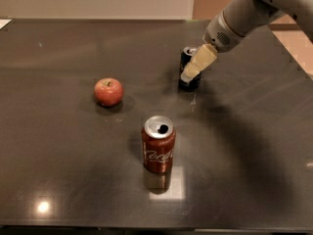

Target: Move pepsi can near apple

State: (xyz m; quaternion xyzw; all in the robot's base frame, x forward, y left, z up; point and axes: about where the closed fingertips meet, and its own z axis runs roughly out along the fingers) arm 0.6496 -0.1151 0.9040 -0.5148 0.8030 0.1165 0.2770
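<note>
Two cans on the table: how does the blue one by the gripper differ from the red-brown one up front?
Colour: the pepsi can is dark blue, while the red-brown can carries white script. Place: the pepsi can stands far back on the right, and the red-brown can stands near the front. State: the gripper is at the pepsi can and partly covers it, whereas the red-brown can stands free. Both are upright with silver tops.

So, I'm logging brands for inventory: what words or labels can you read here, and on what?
On the red-brown can: white script, too blurred to read.
On the pepsi can: nothing readable; the gripper is in front of it.
On the apple: none.
</note>
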